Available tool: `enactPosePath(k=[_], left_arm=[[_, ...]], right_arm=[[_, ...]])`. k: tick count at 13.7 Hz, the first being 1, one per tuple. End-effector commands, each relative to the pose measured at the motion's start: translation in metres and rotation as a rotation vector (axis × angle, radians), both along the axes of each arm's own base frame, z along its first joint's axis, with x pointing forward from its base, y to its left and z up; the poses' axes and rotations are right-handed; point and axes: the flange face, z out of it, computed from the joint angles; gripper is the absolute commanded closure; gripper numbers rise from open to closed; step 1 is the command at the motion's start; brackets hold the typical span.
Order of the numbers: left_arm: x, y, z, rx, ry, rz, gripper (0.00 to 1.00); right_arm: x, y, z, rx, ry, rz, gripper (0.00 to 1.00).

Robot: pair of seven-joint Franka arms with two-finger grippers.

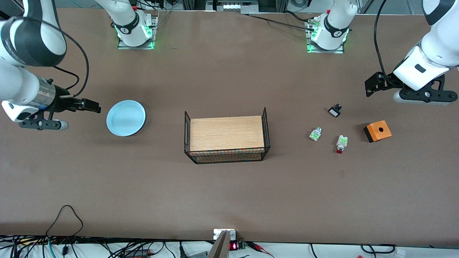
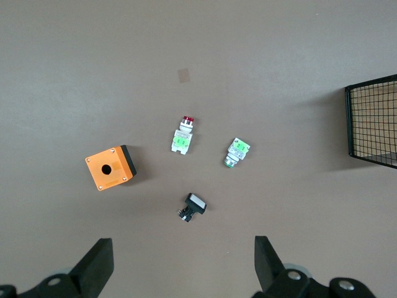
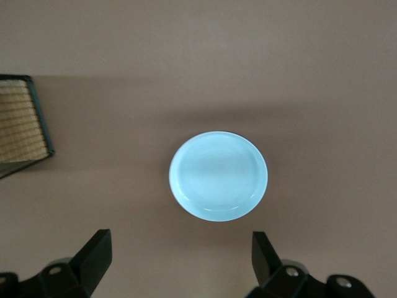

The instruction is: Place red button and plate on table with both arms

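Front view: the round pale-blue plate and the tiny red-capped button both lie flat on the brown table, apparently already set down.

Left wrist view: the left gripper hangs spread, empty, above the button.

Right wrist view: the right gripper hangs released above the plate.

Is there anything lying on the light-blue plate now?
No. The plate shows only its bare surface, resting on the table. What lies under it is covered.

Pale blue plate and red button (lying sideways) rest apart on the table.
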Motion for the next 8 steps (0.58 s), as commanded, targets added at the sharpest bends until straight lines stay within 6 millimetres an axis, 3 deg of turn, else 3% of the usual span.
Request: enactPosePath(k=[1,3,5,7,8], left_arm=[[0.003,0.005,0.006,-0.012,0.009,-0.013,0.0],[0.003,0.006,0.006,-0.012,0.01,-0.011,0.0],[0.002,0.005,0.006,-0.011,0.012,-0.011,0.0],[-0.001,0.003,0.004,-0.009,0.033,-0.015,0.0],[-0.001,0.002,0.004,-0.009,0.035,-0.016,0.0]], right_arm=[[0.009,0.017,0.049,-0.019,-0.015,-0.052,0.0],[0.007,0.0,0.065,-0.048,-0.009,-0.063,0.0],[0.004,-0.045,0.078,-0.06,-0.035,-0.069,0.0],[0.001,-0.08,0.07,-0.077,-0.02,0.058,0.0],[0.0,-0.086,0.064,-0.077,-0.004,0.058,0.0]])
